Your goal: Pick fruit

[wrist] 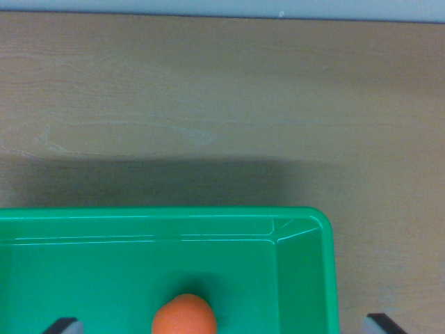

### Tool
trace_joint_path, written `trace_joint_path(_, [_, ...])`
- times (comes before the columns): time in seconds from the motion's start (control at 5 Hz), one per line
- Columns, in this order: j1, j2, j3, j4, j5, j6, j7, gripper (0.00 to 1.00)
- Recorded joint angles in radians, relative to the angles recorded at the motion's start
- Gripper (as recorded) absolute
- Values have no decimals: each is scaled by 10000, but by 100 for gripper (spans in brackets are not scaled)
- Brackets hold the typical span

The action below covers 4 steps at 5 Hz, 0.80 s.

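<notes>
An orange fruit lies on the floor of a green plastic bin, at the bottom middle of the wrist view, partly cut off by the frame's edge. Only the two dark fingertips of my gripper show, one at the bottom left and one at the bottom right. They stand wide apart, one on each side of the fruit, with nothing held between them. The right fingertip is outside the bin's right wall.
The bin rests on a light wooden table. A pale wall edge runs along the top. The bin casts a dark shadow on the wood behind its far rim.
</notes>
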Motion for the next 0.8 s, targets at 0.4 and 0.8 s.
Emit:
trace_joint_path(0.4, [-14, 102, -2, -288, 51, -324, -158, 0])
trace_joint_path(0.8, [-28, 212, -4, -597, 107, -672, -328, 0])
